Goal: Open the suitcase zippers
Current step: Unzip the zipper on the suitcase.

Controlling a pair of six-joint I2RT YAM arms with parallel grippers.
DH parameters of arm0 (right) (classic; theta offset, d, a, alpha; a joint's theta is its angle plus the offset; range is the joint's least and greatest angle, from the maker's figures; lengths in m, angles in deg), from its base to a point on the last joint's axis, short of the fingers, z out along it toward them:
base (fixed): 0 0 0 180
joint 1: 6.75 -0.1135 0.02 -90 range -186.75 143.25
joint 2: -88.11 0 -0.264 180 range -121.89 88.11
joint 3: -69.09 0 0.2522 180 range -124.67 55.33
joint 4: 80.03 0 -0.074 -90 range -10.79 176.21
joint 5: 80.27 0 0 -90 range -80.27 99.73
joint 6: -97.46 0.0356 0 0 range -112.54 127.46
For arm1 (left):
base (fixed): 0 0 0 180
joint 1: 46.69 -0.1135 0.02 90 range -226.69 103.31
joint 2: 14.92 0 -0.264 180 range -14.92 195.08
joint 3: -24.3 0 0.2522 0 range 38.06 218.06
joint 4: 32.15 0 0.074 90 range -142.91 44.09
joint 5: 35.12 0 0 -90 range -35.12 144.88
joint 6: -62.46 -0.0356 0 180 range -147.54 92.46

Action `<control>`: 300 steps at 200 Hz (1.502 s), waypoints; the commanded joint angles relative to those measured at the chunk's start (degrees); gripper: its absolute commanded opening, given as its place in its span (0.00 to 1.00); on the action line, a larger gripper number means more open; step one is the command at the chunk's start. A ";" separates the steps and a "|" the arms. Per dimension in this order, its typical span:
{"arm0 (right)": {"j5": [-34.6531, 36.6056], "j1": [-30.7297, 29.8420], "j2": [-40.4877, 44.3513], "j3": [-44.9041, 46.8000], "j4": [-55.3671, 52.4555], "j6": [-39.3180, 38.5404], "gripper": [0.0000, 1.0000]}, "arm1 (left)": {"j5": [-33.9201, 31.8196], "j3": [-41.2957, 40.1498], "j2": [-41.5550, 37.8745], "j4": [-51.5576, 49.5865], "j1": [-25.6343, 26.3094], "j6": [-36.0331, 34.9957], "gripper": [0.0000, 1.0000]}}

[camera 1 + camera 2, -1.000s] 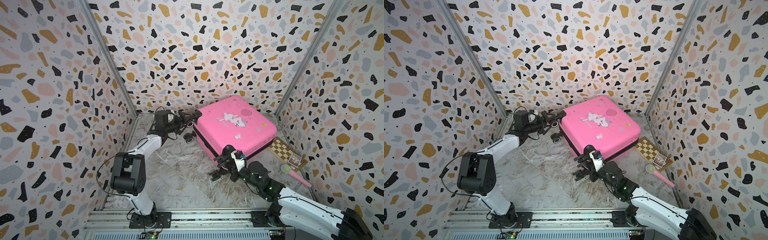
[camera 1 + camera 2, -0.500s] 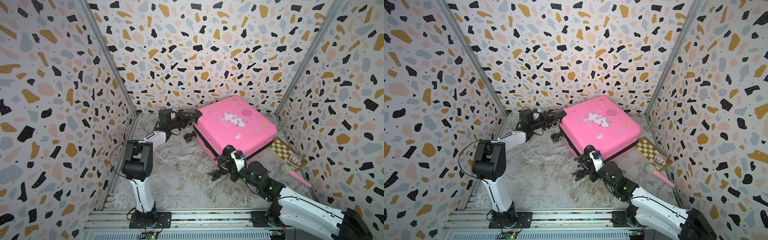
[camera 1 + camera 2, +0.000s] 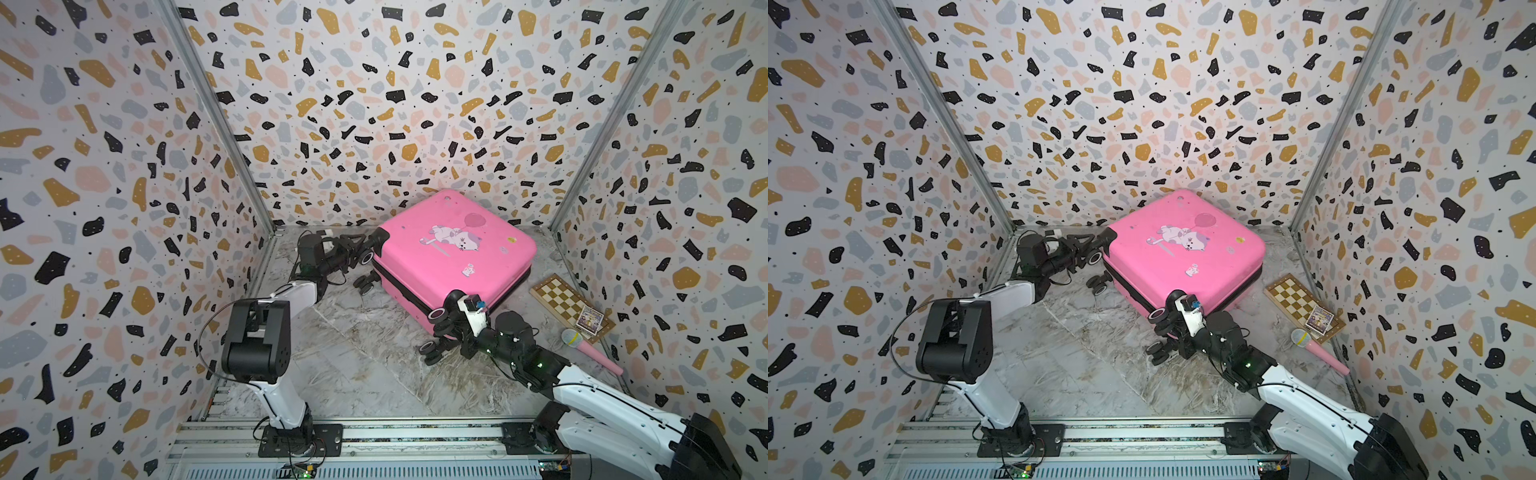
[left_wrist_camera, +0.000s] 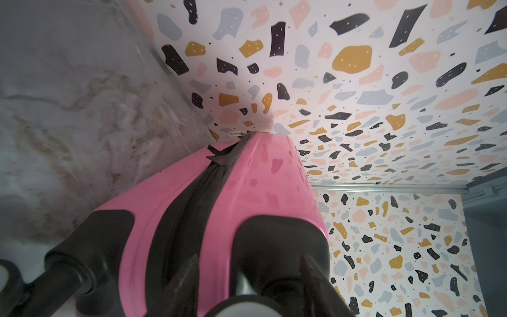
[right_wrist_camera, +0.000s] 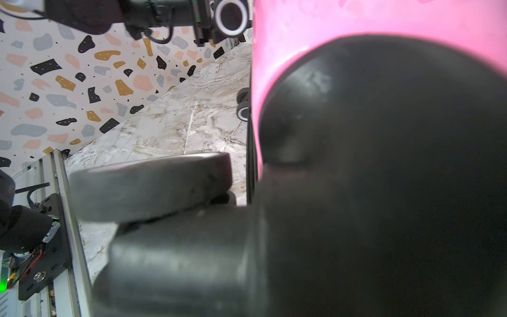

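Note:
The pink suitcase [image 3: 453,253] [image 3: 1183,253] lies flat on the marble floor near the back wall. The black zipper band [image 4: 189,208] runs along its side, and a small metal pull [image 4: 237,133] shows at the far corner. My left gripper [image 3: 365,245] [image 4: 248,260] is at the far-left corner, with its fingers closed on either side of a black wheel mount [image 4: 274,241]. At the near corner wheels, my right gripper [image 3: 446,328] [image 3: 1169,328] is shut. A black wheel housing [image 5: 384,164] fills the right wrist view and hides its fingers.
A wooden chessboard [image 3: 569,303] with a small card box [image 3: 590,320] lies to the right of the case. A pink toy microphone [image 3: 590,351] lies in front of it. Patterned walls close in on three sides. A metal rail [image 3: 374,432] runs along the front.
My left gripper's jaws have closed from wide open onto the suitcase's wheel mount, and the left arm's elbow has swung. The right arm has barely moved, but the suitcase has shifted a little to the left.

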 commanded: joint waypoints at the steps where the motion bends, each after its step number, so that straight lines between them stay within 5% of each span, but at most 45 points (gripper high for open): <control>1: 1.05 4.69 -3.26 -4.77 1.90 -3.32 0.00 | 1.38 -5.23 -6.17 4.26 -1.71 -0.67 0.39; 66: -6.99 13.16 -14.54 -9.80 6.54 -4.99 0.00 | 0.99 -21.44 -25.02 -0.15 0.38 -3.60 0.38; 122: -7.78 12.76 -8.53 -2.50 11.99 -2.66 0.00 | -4.51 -26.22 -40.16 -15.06 6.71 -9.62 0.38; 184: -1.80 2.54 -3.11 4.67 20.02 -5.25 0.00 | -7.15 -26.17 -39.88 -14.72 11.30 -9.12 0.37; 300: 1.95 -8.98 -14.01 -4.28 19.27 -8.57 0.00 | -13.73 -26.67 -41.06 -15.39 21.65 -8.94 0.36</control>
